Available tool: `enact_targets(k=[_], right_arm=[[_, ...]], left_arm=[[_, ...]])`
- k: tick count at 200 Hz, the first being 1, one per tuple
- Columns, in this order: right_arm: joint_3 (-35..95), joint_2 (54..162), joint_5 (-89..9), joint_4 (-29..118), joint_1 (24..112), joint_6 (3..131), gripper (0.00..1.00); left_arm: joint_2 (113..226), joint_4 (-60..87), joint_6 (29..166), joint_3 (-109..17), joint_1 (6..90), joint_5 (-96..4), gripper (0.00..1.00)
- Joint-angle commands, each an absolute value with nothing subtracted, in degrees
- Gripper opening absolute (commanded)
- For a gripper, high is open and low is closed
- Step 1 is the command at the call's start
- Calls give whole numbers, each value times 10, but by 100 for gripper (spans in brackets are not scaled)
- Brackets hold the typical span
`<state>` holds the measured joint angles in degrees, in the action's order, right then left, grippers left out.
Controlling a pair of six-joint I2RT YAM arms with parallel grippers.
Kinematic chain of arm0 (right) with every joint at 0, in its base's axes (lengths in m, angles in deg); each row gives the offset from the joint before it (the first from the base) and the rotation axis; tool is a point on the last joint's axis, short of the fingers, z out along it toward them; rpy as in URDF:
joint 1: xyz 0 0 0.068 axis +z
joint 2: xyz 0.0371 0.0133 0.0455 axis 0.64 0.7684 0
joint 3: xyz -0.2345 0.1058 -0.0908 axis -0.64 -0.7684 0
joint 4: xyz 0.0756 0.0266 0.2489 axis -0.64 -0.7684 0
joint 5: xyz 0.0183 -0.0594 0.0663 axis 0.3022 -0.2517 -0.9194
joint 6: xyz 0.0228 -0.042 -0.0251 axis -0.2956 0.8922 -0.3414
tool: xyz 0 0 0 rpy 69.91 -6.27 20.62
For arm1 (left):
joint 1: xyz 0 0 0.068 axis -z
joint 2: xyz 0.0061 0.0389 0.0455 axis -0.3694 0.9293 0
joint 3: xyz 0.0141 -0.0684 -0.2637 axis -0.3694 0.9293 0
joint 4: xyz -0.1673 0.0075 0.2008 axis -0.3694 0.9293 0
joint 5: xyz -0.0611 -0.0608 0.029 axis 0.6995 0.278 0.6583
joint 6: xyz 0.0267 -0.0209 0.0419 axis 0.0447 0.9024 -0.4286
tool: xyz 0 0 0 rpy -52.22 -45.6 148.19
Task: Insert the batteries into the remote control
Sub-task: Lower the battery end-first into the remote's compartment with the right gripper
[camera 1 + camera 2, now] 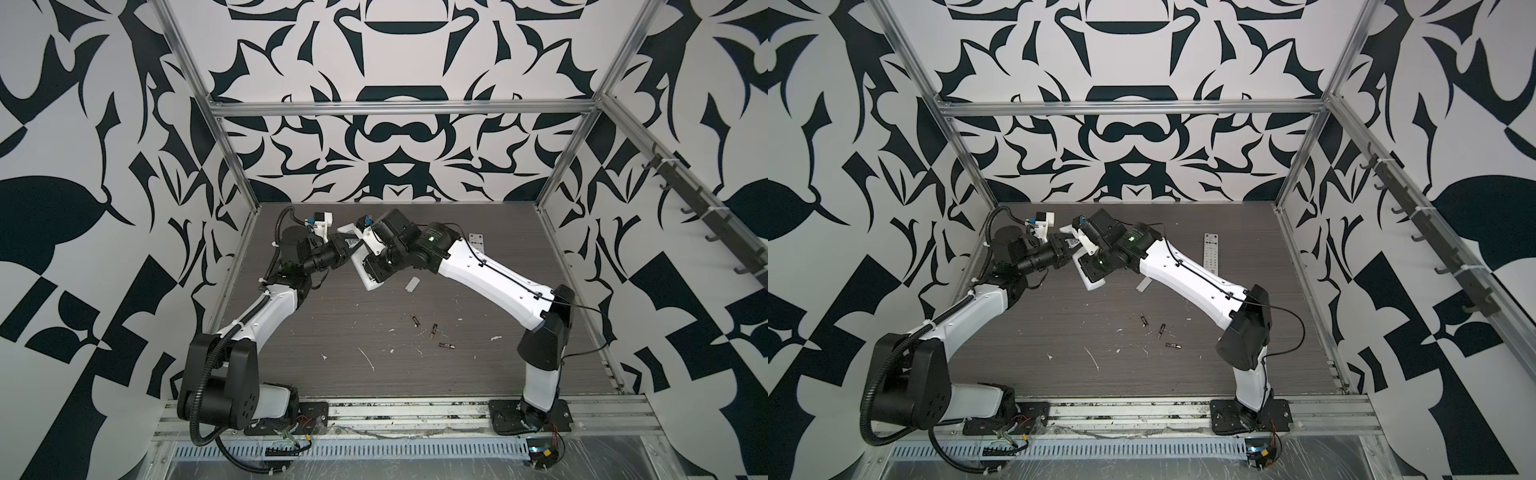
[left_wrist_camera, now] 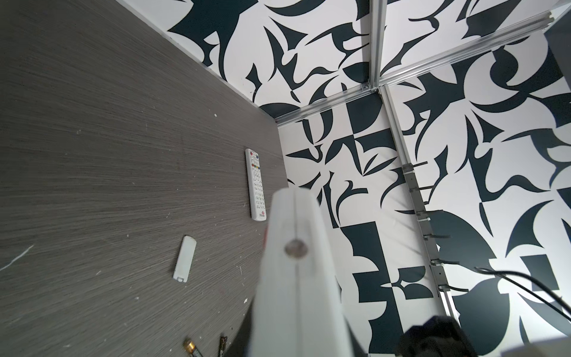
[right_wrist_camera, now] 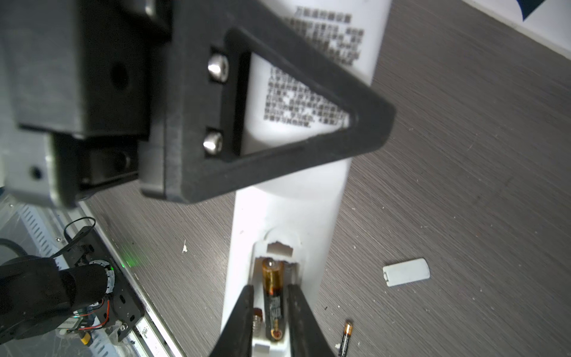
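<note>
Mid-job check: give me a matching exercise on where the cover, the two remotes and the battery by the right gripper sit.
1 cover
2 spare remote
3 open remote
4 battery by right gripper

a held by left gripper
b in the open remote's bay
c on table, buttons up
d on table, plain white

Pairs: 1-d, 2-c, 3-a, 4-b

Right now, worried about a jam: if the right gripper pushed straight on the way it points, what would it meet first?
Most likely the battery lying in the open bay of the remote, between the jaws of the right gripper; depth is unclear.
</note>
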<state>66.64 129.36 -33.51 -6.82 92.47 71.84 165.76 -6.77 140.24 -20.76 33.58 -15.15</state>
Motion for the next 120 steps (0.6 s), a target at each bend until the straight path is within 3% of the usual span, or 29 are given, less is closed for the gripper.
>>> enact_targets(k=[1,71,120], right_arm=[[675,1319,-311,-120,929,728,27],[684,1353,-305,-112,930,738,25],[707,1385,-298,-126,930,743,31]], left_arm=[[1639,-84,1410,-234,339,-135,0],[1638,-74,1405,-243,347,-148,0],[1630,-58,1399,-248,356,-163,0]])
